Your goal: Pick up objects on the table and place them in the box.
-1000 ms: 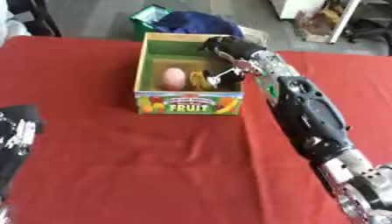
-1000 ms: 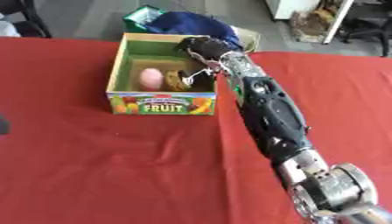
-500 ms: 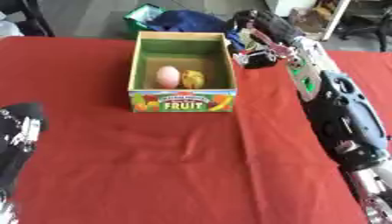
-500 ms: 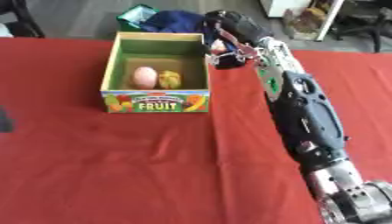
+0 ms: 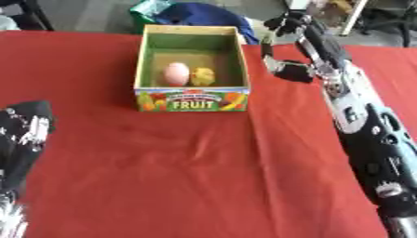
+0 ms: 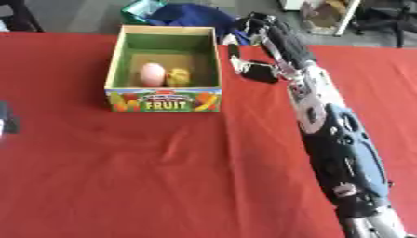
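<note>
The open cardboard box (image 5: 192, 99), with "FRUIT" printed on its front, stands on the red table (image 5: 187, 176) at the back centre. Inside it lie a pink rounded object (image 5: 176, 73) and, touching its right side, a smaller yellow object (image 5: 202, 76). My right hand (image 6: 277, 44) hangs above the table just right of the box's far right corner, open and holding nothing, thumb pointing toward the box wall. My left hand (image 5: 24, 130) shows as a black shape at the lower left edge, away from the box.
Behind the box, past the table's far edge, lie a blue bag (image 5: 199, 13) and a green item (image 5: 145, 8). My right forearm (image 5: 371, 135) runs along the table's right side. Bare red cloth stretches in front of the box.
My right hand has come up out of the box and moved right, past its wall, leaving the yellow object inside beside the pink one. The left hand has stayed put.
</note>
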You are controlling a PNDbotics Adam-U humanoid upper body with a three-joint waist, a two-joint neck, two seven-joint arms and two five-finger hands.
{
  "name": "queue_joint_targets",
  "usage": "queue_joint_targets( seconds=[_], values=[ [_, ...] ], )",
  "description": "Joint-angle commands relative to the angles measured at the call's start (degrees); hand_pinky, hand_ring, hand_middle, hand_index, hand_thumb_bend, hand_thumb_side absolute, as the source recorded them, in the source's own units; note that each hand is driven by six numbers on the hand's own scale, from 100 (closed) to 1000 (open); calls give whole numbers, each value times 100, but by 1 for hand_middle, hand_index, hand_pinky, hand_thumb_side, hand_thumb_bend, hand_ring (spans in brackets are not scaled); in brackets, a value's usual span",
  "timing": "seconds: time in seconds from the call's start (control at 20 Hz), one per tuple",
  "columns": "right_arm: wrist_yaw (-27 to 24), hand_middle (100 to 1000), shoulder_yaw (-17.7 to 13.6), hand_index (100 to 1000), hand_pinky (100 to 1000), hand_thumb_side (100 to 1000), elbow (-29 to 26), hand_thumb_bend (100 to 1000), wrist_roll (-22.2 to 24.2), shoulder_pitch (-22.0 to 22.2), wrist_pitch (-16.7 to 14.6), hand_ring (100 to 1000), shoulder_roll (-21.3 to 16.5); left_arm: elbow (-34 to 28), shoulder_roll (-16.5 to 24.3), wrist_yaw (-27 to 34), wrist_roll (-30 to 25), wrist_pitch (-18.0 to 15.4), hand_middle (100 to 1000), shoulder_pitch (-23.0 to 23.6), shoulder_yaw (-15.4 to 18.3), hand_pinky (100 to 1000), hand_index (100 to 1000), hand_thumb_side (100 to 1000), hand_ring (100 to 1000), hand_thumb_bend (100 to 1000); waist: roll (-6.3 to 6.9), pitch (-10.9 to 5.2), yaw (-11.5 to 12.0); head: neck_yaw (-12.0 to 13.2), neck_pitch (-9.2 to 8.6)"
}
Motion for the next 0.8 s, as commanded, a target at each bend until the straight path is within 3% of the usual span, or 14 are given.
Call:
queue_joint_targets(
  seconds=[0.05, 0.2, 0.5, 0.8],
  values=[
    [-345, 653, 144, 791, 636, 452, -405, 100, -323, 259, 73, 615, -6, -49, 141, -10, 46, -16, 581, -9, 61, 614, 678, 513, 605, 309, 19, -85, -19, 87, 86],
    [-628, 641, 222, 784, 630, 484, -604, 100, -430, 719, 94, 597, 88, -41, 121, -10, 74, -25, 564, 9, 79, 613, 662, 515, 592, 309, 21, -85, -27, 178, 119],
    [-1146, 621, 285, 772, 622, 491, -1251, 100, -137, 1549, 408, 578, 265, -5, 86, -1, 98, -25, 552, 70, 77, 611, 643, 517, 583, 307, 31, -112, -21, 279, 245],
    [-1675, 613, 246, 766, 617, 472, -1792, 100, 255, 1935, 897, 571, 379, 11, 86, 12, 116, -35, 550, 98, 77, 611, 639, 517, 581, 306, 41, -123, -48, 346, 303]
  ],
)
